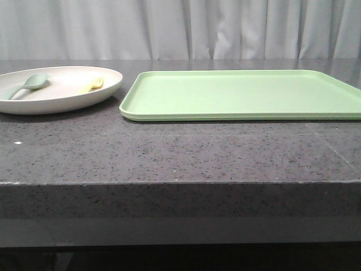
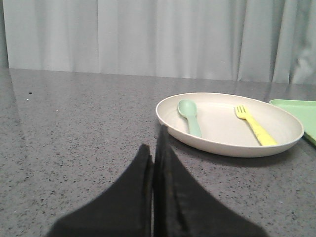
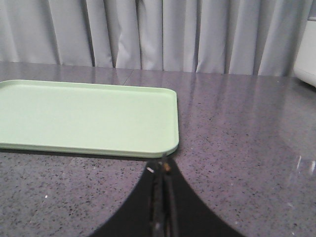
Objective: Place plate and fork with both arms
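The cream plate (image 1: 62, 100) sits at the far left of the grey table, left of the tray; it also shows in the left wrist view (image 2: 222, 145). The yellow fork (image 1: 92, 84) lies in the plate's right half, also seen in the left wrist view (image 2: 256, 126). A sage-green spoon (image 1: 29, 84) lies in the left half. My left gripper (image 2: 154, 143) is shut and empty, low over the table just short of the plate's near rim. My right gripper (image 3: 163, 165) is shut and empty, just off the tray's near right corner. Neither gripper shows in the front view.
A rectangular light green tray (image 1: 242, 95) lies empty to the right of the plate; it also shows in the right wrist view (image 3: 84, 118). The table's front edge (image 1: 180, 183) runs across the front view. A grey curtain hangs behind the table.
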Action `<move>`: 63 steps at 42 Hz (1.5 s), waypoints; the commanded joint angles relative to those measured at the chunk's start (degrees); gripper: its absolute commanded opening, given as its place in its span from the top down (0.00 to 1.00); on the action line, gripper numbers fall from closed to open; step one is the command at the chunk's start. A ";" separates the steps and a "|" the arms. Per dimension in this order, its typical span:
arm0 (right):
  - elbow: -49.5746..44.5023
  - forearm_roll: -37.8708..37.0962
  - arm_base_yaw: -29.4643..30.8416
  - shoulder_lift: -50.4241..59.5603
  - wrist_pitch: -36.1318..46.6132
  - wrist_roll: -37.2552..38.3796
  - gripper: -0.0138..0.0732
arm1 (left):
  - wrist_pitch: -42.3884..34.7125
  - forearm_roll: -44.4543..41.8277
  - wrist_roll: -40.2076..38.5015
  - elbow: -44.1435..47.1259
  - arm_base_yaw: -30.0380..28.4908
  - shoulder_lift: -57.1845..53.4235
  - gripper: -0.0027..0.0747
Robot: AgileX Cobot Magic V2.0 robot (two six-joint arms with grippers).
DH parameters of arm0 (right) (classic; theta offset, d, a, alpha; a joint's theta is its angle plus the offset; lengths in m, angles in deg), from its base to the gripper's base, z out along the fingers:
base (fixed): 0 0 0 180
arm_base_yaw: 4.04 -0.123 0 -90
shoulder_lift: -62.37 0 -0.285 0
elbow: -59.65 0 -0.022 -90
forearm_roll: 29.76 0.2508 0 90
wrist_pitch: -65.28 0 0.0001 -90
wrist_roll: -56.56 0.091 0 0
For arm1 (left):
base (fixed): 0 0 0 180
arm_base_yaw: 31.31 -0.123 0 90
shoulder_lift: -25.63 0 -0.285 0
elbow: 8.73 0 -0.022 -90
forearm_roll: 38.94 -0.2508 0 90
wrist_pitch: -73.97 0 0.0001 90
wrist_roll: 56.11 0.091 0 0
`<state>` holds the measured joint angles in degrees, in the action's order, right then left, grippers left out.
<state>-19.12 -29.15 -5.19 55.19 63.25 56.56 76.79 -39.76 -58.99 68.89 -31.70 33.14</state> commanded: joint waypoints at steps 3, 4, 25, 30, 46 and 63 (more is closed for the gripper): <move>0.22 -0.07 -0.01 1.06 5.23 -0.34 0.92 | -4.75 0.41 0.07 0.09 0.38 -1.17 0.99; 0.22 -0.07 -0.01 1.06 5.23 -0.34 0.92 | -4.75 0.41 0.07 0.09 0.38 -1.17 0.99; 0.22 -0.07 -0.01 1.06 5.36 -0.34 0.92 | -4.75 0.41 0.07 0.09 0.38 -1.17 0.99; 0.22 -0.07 -0.01 1.06 5.88 -0.34 0.92 | -5.31 0.41 0.07 0.09 0.38 -1.17 0.99; 0.22 -0.07 -0.01 1.06 5.62 -0.34 0.92 | -5.31 0.41 0.07 0.09 0.38 -1.17 0.99; 2.39 1.40 -0.01 1.06 5.72 0.00 0.92 | -5.18 1.14 0.07 -2.77 0.38 -1.17 0.99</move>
<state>-19.12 -28.64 -5.19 55.19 64.41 56.56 76.37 -39.27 -58.99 68.64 -31.70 33.14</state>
